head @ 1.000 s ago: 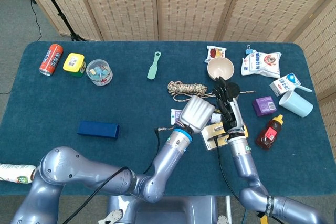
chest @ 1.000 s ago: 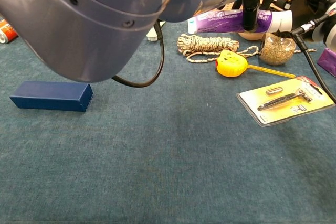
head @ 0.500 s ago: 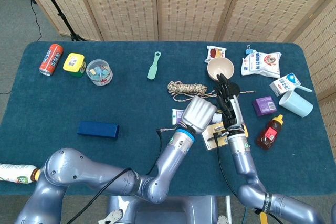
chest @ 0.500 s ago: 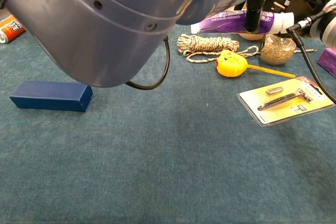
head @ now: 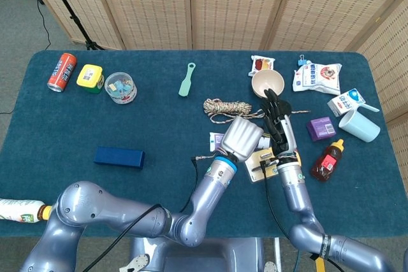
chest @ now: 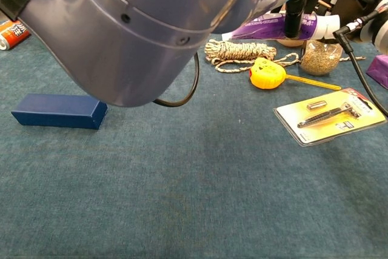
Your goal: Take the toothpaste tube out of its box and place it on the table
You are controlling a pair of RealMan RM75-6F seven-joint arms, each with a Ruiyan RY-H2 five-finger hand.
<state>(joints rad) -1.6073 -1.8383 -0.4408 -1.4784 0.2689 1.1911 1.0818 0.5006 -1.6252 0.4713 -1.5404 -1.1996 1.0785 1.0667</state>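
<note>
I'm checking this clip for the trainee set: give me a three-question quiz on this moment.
1. True or false: the toothpaste tube lies flat on the table.
2. What yellow item sits beside the rope coil?
3. The blue box is: A) in the left hand, B) alone on the table, C) under the right hand.

Key: 1 false, it is held up; 2 the pumpkin-faced toy on a stick; 3 B.

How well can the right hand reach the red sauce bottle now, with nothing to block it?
Probably yes. The right hand holds nothing, and the red sauce bottle stands just to its right on the table, with bare cloth between them.
</note>
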